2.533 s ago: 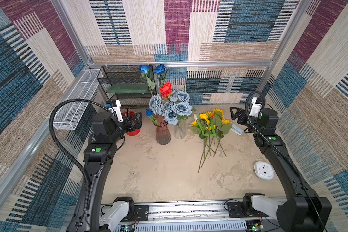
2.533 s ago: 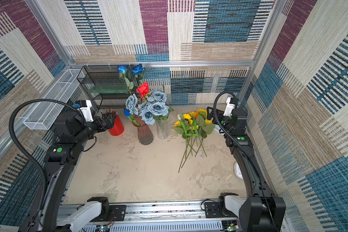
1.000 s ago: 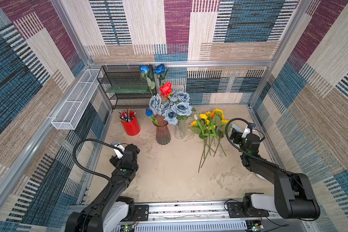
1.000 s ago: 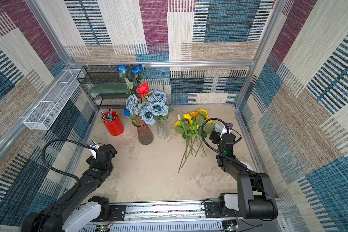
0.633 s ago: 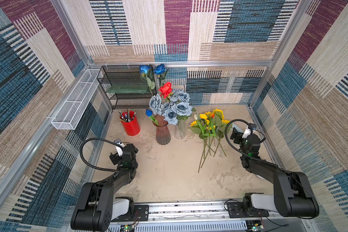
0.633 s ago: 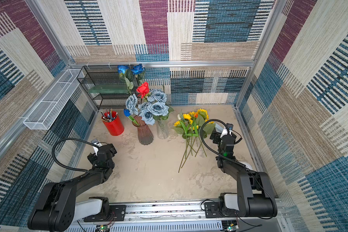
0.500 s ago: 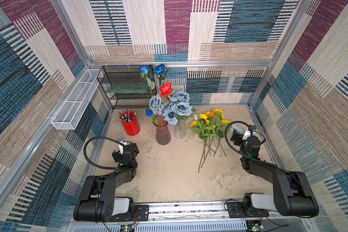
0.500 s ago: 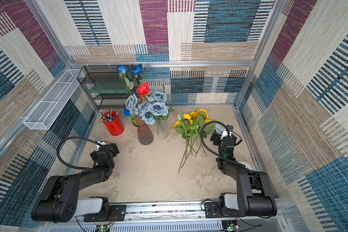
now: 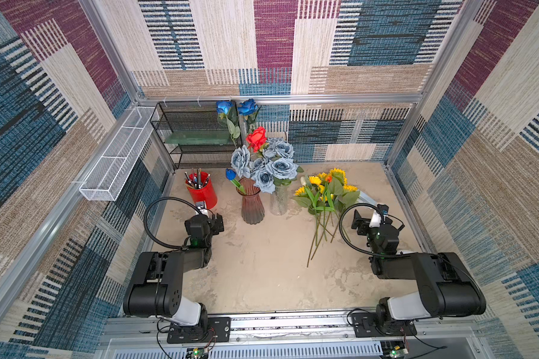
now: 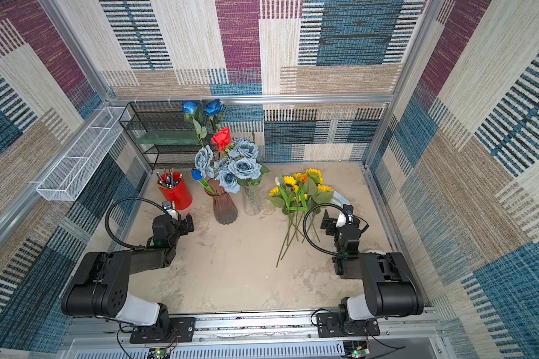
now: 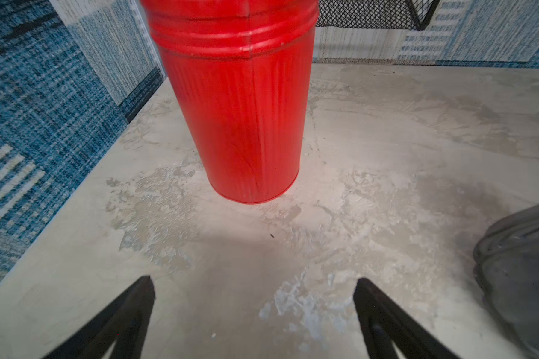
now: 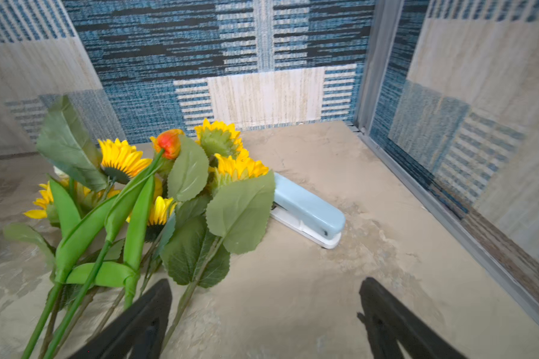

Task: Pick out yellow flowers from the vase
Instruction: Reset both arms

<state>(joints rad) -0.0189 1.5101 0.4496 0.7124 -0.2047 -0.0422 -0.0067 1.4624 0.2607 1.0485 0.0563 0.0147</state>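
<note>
Right wrist view, yellow flowers [image 12: 122, 158] lying flat, left tool [image 11: 253, 280] and right tool [image 12: 266, 283] gaping, empty

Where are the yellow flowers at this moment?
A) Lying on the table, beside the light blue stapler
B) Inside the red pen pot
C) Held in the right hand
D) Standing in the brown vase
A: the yellow flowers lie with their stems on the table and their heads by the light blue stapler. The right hand is open and holds nothing.
</note>
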